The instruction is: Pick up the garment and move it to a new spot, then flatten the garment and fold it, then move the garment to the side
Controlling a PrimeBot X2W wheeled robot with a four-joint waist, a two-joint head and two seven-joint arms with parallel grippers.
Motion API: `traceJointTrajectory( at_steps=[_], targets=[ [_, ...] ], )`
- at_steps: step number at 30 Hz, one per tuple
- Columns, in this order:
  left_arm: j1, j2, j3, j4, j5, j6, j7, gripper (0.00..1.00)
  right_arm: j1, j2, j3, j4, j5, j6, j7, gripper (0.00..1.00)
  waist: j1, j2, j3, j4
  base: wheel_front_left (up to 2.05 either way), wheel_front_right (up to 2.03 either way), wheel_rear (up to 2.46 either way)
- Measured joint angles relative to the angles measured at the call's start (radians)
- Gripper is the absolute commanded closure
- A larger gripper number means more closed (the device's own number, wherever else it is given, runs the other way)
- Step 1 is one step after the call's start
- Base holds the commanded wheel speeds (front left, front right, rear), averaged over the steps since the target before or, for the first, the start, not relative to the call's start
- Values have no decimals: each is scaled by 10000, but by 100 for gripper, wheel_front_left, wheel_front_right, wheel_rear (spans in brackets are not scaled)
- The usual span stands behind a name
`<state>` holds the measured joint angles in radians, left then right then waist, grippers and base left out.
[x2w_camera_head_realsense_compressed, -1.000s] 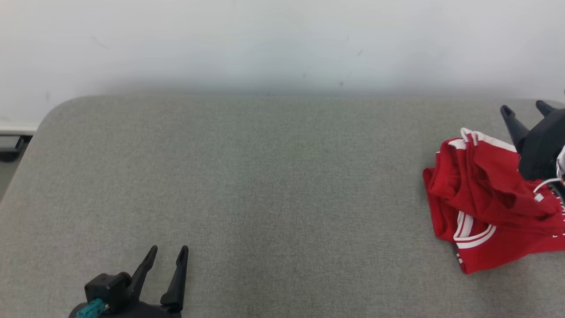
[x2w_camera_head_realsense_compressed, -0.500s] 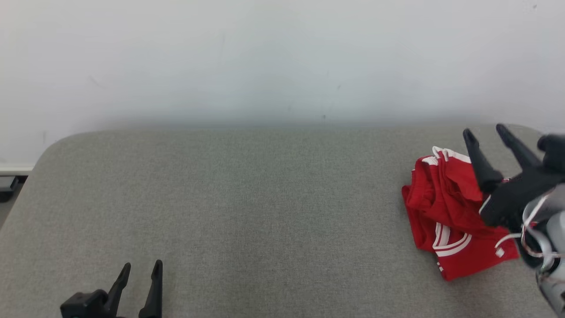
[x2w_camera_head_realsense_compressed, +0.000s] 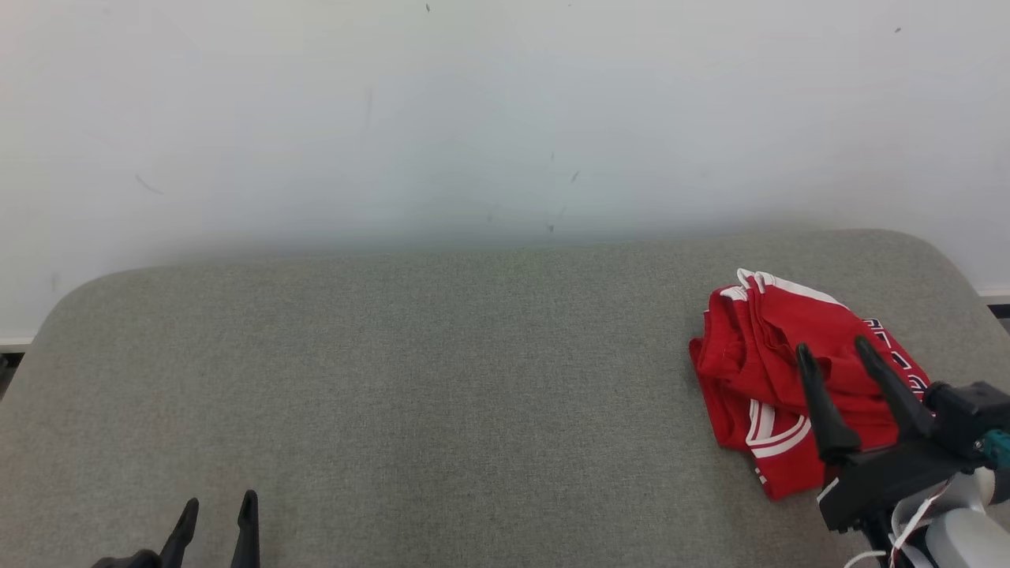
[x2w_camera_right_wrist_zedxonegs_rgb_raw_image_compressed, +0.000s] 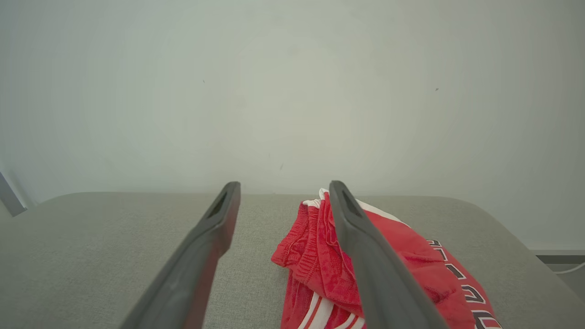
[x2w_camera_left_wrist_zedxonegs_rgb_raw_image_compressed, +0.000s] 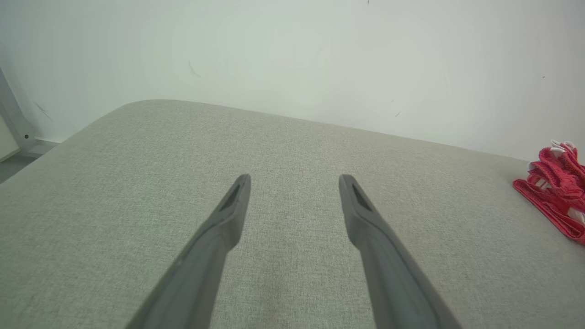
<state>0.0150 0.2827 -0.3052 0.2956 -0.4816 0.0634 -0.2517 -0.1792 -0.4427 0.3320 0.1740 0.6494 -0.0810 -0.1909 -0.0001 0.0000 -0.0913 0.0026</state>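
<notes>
A red garment with white stripes and dark lettering lies crumpled at the right end of the grey padded table. The right wrist view shows the garment close below, and it sits at the far right edge in the left wrist view. My right gripper hovers over the garment's near side, open, fingers apart with nothing between them. My left gripper stands open at the table's front left, far from the garment, empty.
A pale wall runs behind the table. The table has rounded far corners, one at the left and one at the right. Bare floor and a baseboard show past the right edge.
The head camera has tilted up and turned right, shifting the whole picture. My right gripper has drawn back from beyond the garment to its near side. The garment lies as before.
</notes>
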Motion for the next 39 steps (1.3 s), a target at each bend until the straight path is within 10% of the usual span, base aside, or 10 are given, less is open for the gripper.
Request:
traceJointTrajectory(
  at_steps=[39],
  targets=[
    [656, 71, 376, -1126, 861, 510, 6, 0, 2358, 857, -1210, -25, -2514, -433, -570, 0, 1, 0, 18, -151, 0, 0, 0]
  ],
)
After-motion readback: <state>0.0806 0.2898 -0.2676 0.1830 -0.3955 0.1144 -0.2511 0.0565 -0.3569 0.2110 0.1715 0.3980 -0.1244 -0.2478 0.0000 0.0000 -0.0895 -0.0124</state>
